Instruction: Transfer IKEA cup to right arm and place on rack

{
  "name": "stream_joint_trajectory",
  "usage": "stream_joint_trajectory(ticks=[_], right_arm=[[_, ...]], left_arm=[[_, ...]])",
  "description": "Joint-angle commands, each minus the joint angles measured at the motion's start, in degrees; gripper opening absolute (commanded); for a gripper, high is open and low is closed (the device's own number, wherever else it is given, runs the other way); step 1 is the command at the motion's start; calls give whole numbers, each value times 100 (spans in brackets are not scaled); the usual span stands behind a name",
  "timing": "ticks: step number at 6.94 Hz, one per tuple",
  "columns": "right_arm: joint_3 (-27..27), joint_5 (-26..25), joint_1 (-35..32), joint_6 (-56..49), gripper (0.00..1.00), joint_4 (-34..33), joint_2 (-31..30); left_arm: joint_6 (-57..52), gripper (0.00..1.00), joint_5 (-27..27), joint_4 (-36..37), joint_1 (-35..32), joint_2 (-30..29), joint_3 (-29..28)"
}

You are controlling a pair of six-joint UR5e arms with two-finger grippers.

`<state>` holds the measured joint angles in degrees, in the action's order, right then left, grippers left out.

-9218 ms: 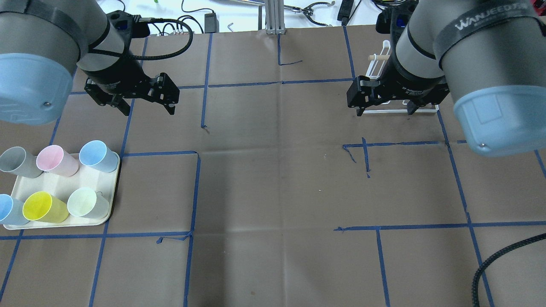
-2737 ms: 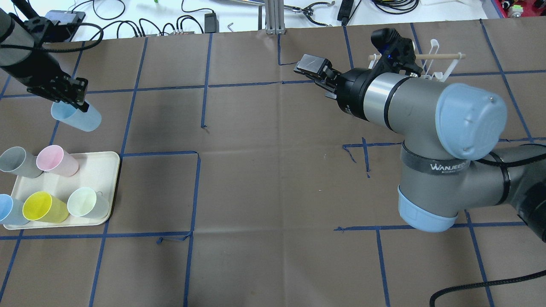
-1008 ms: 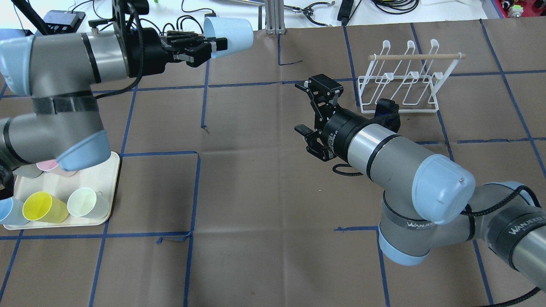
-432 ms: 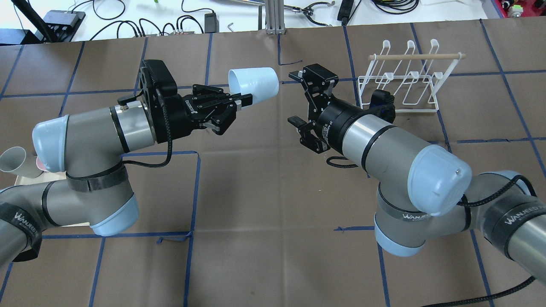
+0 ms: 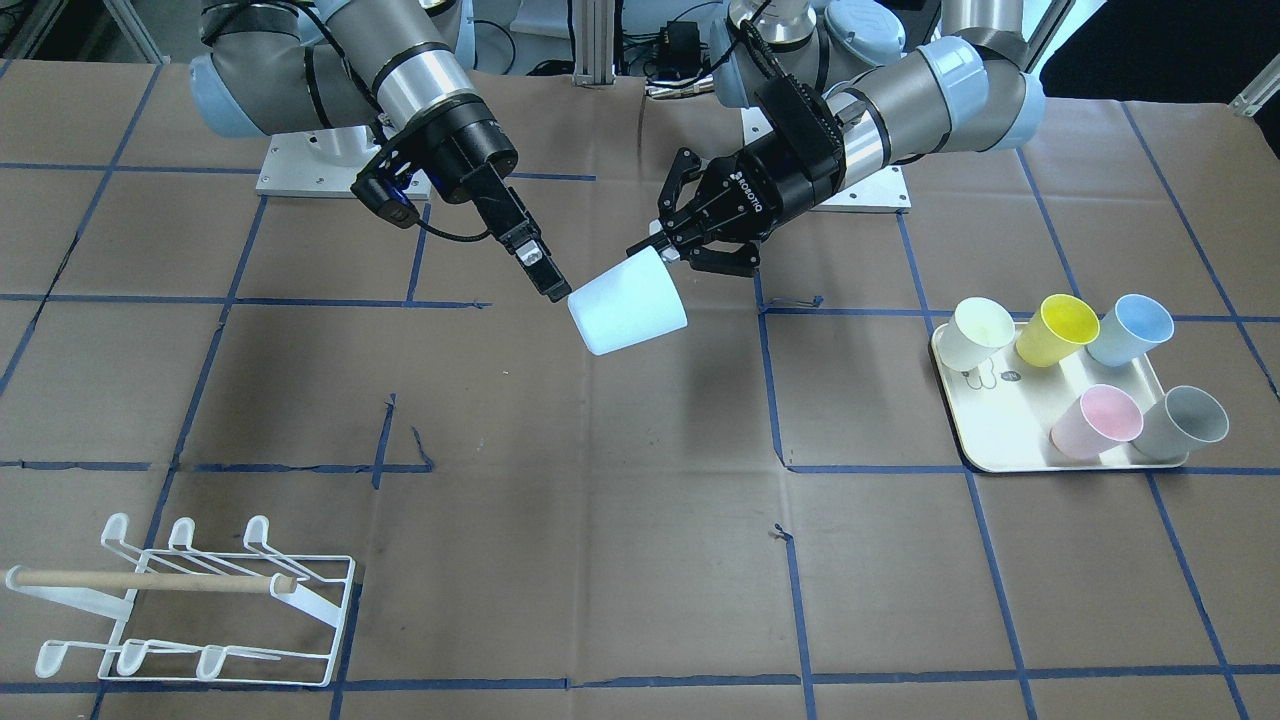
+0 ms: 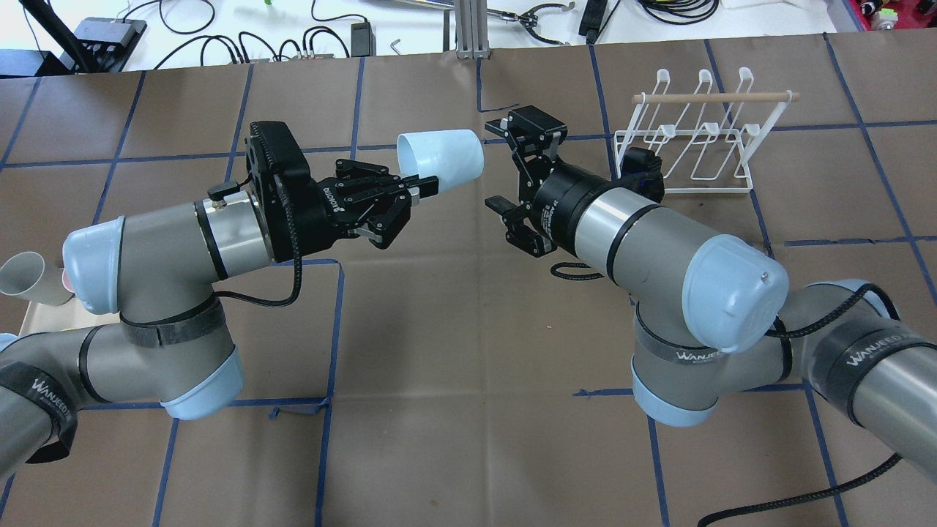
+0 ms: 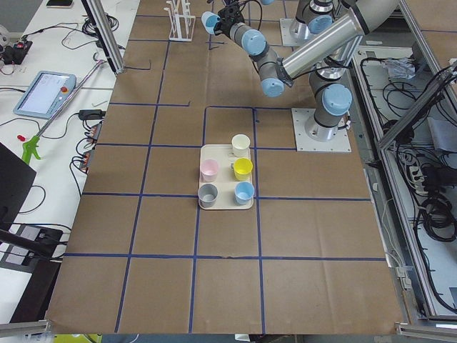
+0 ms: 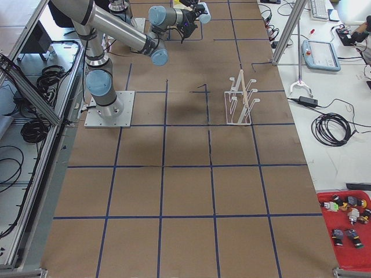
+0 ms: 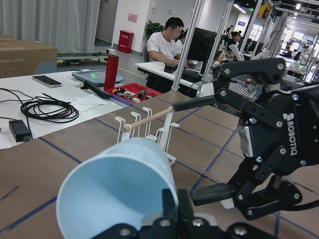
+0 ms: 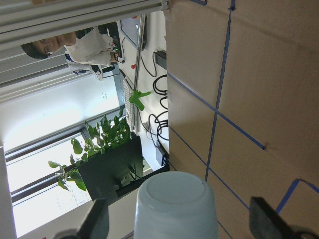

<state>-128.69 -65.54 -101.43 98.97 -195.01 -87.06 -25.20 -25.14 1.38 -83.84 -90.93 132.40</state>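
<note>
At the left of the overhead view, the left arm (image 6: 154, 249) covers most of the cream tray (image 5: 1000, 425), so only the grey cup (image 6: 29, 277) shows clearly there. The front view shows it upright on the tray with the cream cup (image 5: 975, 333), yellow cup (image 5: 1055, 328), blue cup (image 5: 1128, 328) and pink cup (image 5: 1095, 418), all with bare insides. Further right, the left pincer (image 6: 424, 187) is clamped on the rim of the pale blue IKEA cup (image 6: 443, 154), held sideways above the desk (image 6: 468, 329). The cup's base points at the right pincer (image 6: 494, 165), whose jaws stand wide apart around it; whether they touch it cannot be told. The rack (image 6: 688, 157) stands on the desk at far right.

Pale blue plastic cup (image 6: 441, 154), plain. White wire rack (image 6: 684, 139) with light wooden dowel (image 6: 714, 96). Brown paper table cover (image 6: 468, 329) gridded in blue tape. Cream tray (image 5: 1000, 420), small dark print unclear.
</note>
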Motion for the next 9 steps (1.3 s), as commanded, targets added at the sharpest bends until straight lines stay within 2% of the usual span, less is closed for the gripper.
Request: stream_joint_trajectory(ticks=[1,7,9], right_arm=[[220,-29,-87,0,100,7,206],[809,-231,-360,17,99,42,777],[819,-249,-421,52,99,42,796]], left_arm=[[7,1,0,11,-1,-12,5],[16,2,0,11,-1,14,-3],[16,3,0,11,-9,14,-3]])
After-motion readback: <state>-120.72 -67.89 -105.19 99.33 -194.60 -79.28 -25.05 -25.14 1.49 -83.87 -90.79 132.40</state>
